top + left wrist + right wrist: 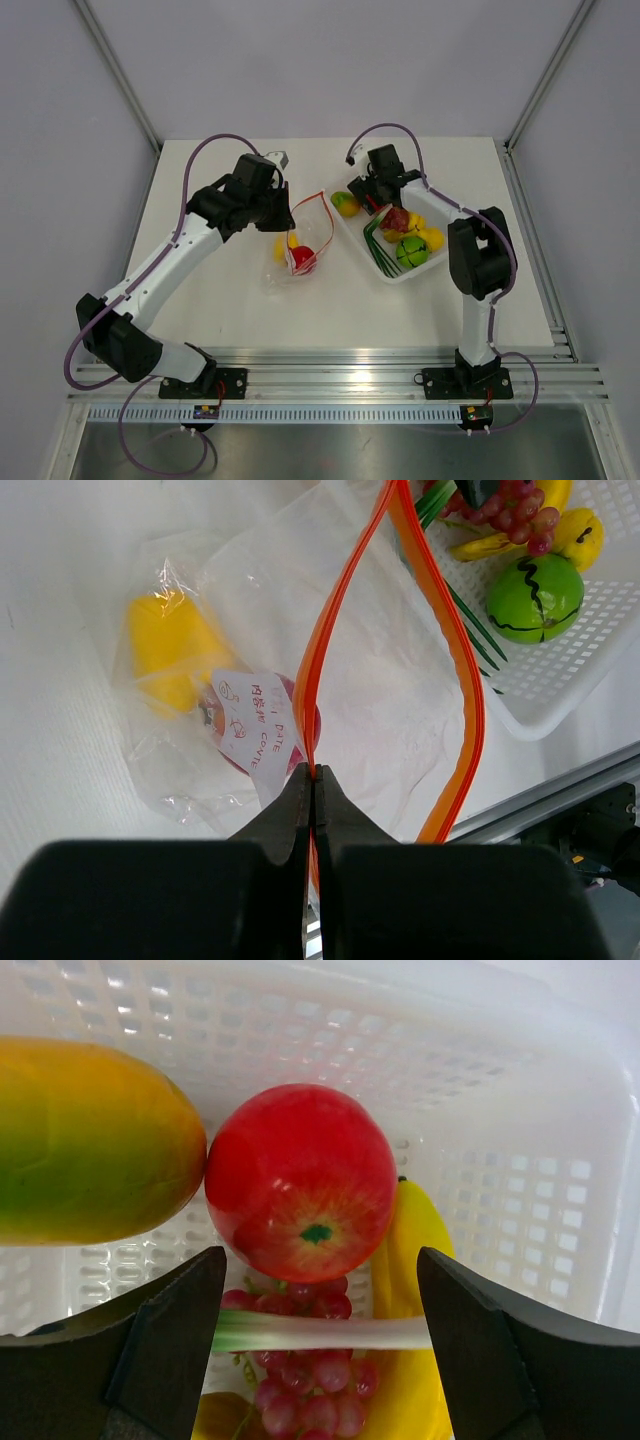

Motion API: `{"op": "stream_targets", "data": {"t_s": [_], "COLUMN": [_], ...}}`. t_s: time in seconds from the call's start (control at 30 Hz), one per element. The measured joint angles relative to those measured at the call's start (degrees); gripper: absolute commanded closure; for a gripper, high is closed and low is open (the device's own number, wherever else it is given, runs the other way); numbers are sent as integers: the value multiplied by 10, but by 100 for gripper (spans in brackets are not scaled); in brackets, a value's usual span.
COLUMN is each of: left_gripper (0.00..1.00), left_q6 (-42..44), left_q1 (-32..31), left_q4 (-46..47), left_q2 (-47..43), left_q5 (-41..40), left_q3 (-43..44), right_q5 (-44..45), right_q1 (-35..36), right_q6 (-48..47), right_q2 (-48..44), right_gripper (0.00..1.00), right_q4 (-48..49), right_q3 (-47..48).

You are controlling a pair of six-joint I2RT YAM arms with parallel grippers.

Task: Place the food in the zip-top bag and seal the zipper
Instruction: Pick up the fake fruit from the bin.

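My left hand (314,772) is pinched tight on one lip of the zipper (310,710), with the fingers closed flat on the orange-red strip. The other lip bows away toward the white tray (390,272), so the mouth of the zip-top bag (298,235) gapes open. The bag lies on the surface (220,300) just left of the tray, with its mouth on the side facing the tray. Two pieces already sit inside the bag, at the end farthest from the tray. One is a yellow pepper (170,650), and beside it is a red round fruit (225,735), half hidden behind a paper label (255,725) with red print.

My right hand (318,1290) is spread wide over the tray and holds nothing. Its two fingers sit on either side of a green stalk that lies in the tray between them. A mango (90,1145) touches a red apple on one side and a banana (410,1260) lies against it on the other. The green stalk (320,1333) crosses over a bunch of red grapes (310,1385) nearer my wrist. The green round fruit (535,595) rests at the tray's near end, well apart from my right fingers.
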Motion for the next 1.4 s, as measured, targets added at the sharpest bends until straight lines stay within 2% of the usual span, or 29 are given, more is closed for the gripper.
{"op": "stream_targets", "data": {"t_s": [0.27, 0.5, 0.57, 0.77, 0.9, 1.1, 1.27, 1.4], "left_gripper": [100, 100, 100, 100, 100, 100, 100, 100], "left_q6": [2, 2, 1, 1, 1, 1, 0, -3], "left_q1": [0, 0, 1, 1, 1, 1, 1, 1], "left_q4": [0, 0, 0, 1, 3, 5, 10, 18], "left_q2": [0, 0, 0, 0, 0, 0, 0, 2], "left_q5": [0, 0, 0, 1, 3, 7, 12, 18], "left_q3": [0, 0, 0, 0, 0, 0, -7, -7], "right_q5": [-55, -80, -85, -98, -103, -105, -104, -119], "right_q1": [-6, -15, -18, -26, -29, -29, -29, -29], "right_q6": [-80, -95, -94, -77, -55, -22, 20, 70], "right_q2": [26, 49, 51, 43, 3, -94, -176, -234], "right_gripper": [9, 10, 12, 32, 38, 38, 38, 39], "right_q4": [10, 28, 30, 50, 71, 92, 92, 54], "right_q3": [0, 7, 7, -9, -58, -115, -123, -120]}}
